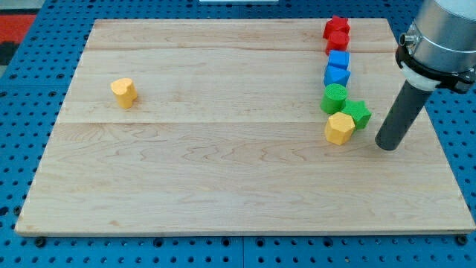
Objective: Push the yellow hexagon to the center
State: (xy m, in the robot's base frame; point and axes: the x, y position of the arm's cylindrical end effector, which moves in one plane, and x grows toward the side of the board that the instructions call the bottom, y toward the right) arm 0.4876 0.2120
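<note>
My tip [387,146] rests on the worktop [223,179] at the view's right, a bare rod with nothing gripped. The yellow hexagon [340,128] sits just to its left, near but apart, touching the green star [358,113].

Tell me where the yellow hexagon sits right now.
The yellow hexagon sits at the view's right, touching the green star, with my tip further right.
</note>
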